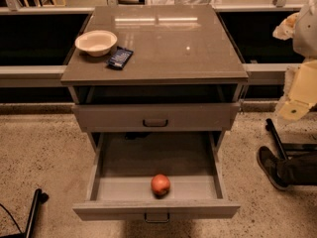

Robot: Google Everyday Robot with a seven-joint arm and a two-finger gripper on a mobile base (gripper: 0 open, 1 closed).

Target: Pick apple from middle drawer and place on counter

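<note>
The apple [160, 184] is small, round and red-orange. It lies in the open middle drawer [203, 157], near its front wall and just right of centre. The drawer is pulled far out, and its handle [156, 217] is at the bottom edge. The like drawer front [155, 116] above it stands slightly out. The glossy grey-brown counter [163, 43] tops the cabinet. My cream arm [300, 88] hangs at the right edge, with the gripper [286, 28] at the upper right, beside the counter and far from the apple.
A cream bowl [96, 42] and a dark blue packet [120, 57] sit on the counter's left side. A person's shoe and leg [275, 166] are on the floor at the right, next to a black bar [275, 138]. A black stand [33, 209] is at the bottom left.
</note>
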